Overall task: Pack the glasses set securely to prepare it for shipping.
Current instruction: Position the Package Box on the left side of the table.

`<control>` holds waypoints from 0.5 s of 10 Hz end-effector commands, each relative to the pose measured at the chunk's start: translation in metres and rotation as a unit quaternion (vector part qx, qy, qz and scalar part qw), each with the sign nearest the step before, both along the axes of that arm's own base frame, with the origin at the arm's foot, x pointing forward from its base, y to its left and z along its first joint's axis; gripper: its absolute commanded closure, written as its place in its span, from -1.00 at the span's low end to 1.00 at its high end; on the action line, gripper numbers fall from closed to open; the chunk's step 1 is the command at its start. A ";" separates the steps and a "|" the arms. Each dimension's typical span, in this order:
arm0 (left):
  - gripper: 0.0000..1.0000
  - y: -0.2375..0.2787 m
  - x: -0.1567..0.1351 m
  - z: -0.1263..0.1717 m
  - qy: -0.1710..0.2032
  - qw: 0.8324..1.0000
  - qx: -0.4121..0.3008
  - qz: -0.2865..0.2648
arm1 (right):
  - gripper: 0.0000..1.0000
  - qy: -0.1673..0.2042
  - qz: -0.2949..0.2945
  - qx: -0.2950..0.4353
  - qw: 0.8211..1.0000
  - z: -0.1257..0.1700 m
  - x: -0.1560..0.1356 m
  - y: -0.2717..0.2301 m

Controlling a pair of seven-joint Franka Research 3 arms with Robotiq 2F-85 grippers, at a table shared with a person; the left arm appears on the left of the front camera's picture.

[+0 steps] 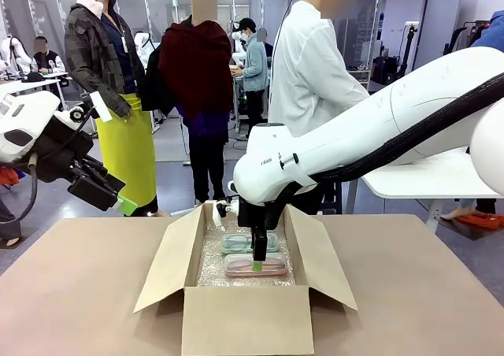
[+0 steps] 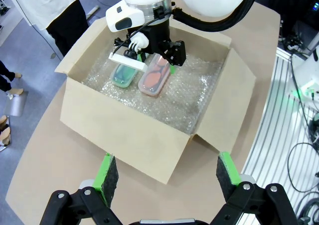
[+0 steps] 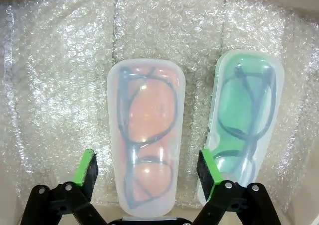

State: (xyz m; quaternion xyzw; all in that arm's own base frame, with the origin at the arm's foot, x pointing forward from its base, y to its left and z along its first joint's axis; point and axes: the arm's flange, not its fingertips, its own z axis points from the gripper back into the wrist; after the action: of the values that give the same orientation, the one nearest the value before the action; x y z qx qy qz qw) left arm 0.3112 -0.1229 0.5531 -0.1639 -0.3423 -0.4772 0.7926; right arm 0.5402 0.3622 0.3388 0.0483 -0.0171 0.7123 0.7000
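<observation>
The pale pink case (image 3: pixel 145 135) and the mint green case (image 3: pixel 247 110) are translucent, with dark glasses frames (image 3: pixel 169 110) showing inside. Under them, whitish clear bubble wrap (image 3: pixel 65 75) with a dotted pattern lines the plain brown cardboard box (image 1: pixel 244 320). Around the box, the bench (image 1: pixel 71 293) is tan. The right hand (image 3: pixel 148 160) and left hand (image 2: pixel 165 160) are black with bright green pads (image 3: pixel 88 165).
</observation>
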 end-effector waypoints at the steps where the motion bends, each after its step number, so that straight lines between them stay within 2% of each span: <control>1: -1.00 0.001 0.000 0.000 0.001 1.000 -0.007 -0.007 | -1.00 -0.001 0.001 0.001 1.000 0.001 -0.001 0.001; 2: -1.00 0.001 0.000 0.000 0.001 1.000 -0.007 -0.007 | -1.00 0.000 0.000 0.000 1.000 0.000 0.000 0.000; 3: -1.00 0.001 0.000 0.000 0.001 1.000 -0.007 -0.007 | -1.00 -0.022 0.017 0.022 0.999 0.031 -0.013 -0.009; 4: -1.00 0.001 0.000 0.000 0.001 1.000 -0.007 -0.007 | -1.00 -0.066 -0.007 0.035 0.997 0.068 -0.027 -0.022; 5: -1.00 0.001 0.000 0.000 0.001 1.000 -0.007 -0.007 | -1.00 -0.068 -0.017 0.059 0.996 0.091 -0.034 -0.038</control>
State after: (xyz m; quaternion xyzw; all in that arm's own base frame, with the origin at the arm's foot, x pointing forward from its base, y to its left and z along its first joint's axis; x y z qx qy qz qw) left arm 0.3112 -0.1229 0.5530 -0.1639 -0.3422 -0.4772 0.7927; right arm 0.5330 0.3503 0.4078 0.0312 -0.0740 0.7042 0.7055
